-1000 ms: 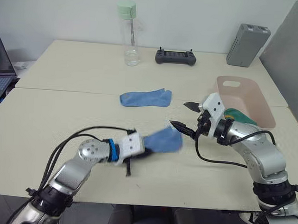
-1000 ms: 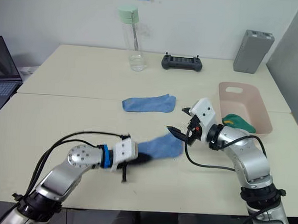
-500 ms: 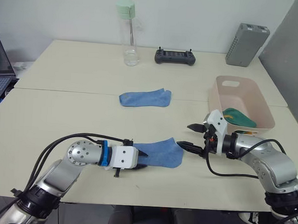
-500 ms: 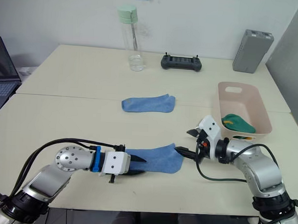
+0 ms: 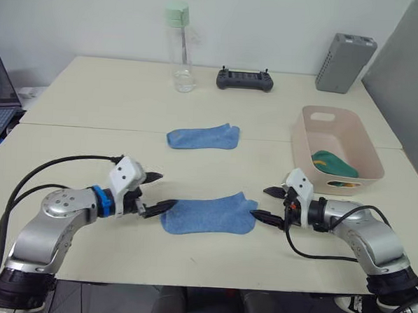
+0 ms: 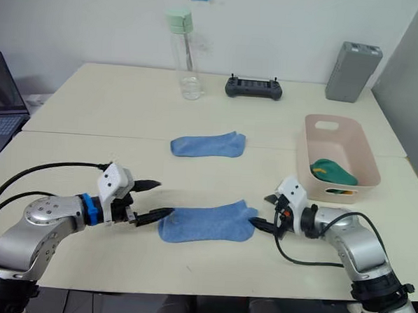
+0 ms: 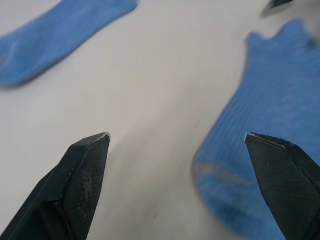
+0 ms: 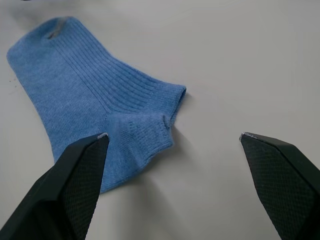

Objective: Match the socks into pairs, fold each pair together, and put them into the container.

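A light blue sock (image 5: 207, 214) lies flat near the table's (image 5: 93, 94) front edge, ribbed at the cuff, with its toe toward the left gripper (image 5: 153, 192) and its cuff toward the right gripper (image 5: 267, 204). Both grippers are spread wide and hold nothing. A second blue sock (image 5: 202, 136) lies farther back. The pink tub (image 5: 305, 137) holds a green sock (image 5: 333, 163).

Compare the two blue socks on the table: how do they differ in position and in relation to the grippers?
The near blue sock lies at the front of the table, between the open left gripper and the open right gripper; the far blue sock lies farther back, away from both grippers. The near sock's cuff points to the robot's right, as does the far sock's. Both are light blue, flat, and outside the pink container.
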Robot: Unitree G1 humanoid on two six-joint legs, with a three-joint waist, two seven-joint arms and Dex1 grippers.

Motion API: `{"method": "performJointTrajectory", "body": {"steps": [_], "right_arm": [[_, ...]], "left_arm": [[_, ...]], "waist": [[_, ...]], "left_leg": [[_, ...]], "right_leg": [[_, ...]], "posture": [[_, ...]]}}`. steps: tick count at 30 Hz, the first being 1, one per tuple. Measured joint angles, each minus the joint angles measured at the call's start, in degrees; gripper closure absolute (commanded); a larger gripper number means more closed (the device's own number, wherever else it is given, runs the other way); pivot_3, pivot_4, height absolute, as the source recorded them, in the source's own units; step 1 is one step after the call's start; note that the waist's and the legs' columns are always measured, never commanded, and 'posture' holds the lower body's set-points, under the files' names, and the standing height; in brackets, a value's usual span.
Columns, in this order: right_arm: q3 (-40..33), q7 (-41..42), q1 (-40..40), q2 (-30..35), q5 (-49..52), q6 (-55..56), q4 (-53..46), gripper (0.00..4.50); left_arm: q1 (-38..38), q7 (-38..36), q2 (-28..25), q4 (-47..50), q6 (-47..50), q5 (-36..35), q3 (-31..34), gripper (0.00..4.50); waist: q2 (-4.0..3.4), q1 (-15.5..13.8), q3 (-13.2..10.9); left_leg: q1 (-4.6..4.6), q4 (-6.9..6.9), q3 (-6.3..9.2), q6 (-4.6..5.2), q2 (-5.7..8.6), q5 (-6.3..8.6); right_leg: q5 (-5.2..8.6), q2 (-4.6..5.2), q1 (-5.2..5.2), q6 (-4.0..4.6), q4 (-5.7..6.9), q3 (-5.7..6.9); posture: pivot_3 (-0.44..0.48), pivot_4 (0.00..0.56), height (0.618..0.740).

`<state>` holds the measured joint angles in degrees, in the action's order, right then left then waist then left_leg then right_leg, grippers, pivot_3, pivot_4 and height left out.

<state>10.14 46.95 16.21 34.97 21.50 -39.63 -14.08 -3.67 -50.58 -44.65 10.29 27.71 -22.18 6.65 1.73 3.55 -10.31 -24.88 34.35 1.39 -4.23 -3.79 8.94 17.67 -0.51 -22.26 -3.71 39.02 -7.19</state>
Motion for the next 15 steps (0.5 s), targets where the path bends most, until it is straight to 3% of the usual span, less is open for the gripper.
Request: {"method": "performJointTrajectory", "body": {"steps": [4,6,10,15], "right_arm": [[1.24,0.50,0.15,-0.80,-0.57,0.74,1.06,0.00],[1.73,0.55,0.23,-1.31,-0.71,1.19,1.13,0.00],[2.39,0.90,0.23,-1.30,-1.24,1.55,1.66,0.90],[2.41,1.78,0.12,-0.98,-1.31,1.66,1.66,2.74]], "left_arm": [[1.24,0.14,0.00,-0.45,0.75,0.74,-0.21,0.02],[1.92,0.00,0.01,0.10,0.87,0.77,-0.27,0.41],[2.50,0.09,0.12,0.84,0.41,1.95,-1.78,1.50],[1.80,0.08,0.89,1.68,-0.03,3.22,-3.68,3.11]], "waist": [[0.01,-0.30,0.00],[0.01,-0.35,0.00],[0.01,-0.34,0.00],[0.01,-0.33,0.00]], "left_leg": [[-0.01,-0.04,0.01,0.00,0.01,0.00],[-0.01,-0.04,0.00,-0.01,0.01,0.00],[0.00,-0.03,-0.01,-0.01,0.01,0.00],[0.00,-0.03,-0.01,-0.01,0.02,0.00]], "right_leg": [[0.02,0.00,-0.01,0.03,0.00,0.01],[0.03,0.00,0.00,0.06,-0.01,-0.01],[0.09,0.01,0.00,0.16,-0.01,-0.02],[0.09,0.01,0.01,0.16,-0.01,-0.02]], "posture": [[0.000,0.150,0.740],[0.000,0.150,0.740],[0.000,0.150,0.740],[0.000,0.150,0.740]]}}
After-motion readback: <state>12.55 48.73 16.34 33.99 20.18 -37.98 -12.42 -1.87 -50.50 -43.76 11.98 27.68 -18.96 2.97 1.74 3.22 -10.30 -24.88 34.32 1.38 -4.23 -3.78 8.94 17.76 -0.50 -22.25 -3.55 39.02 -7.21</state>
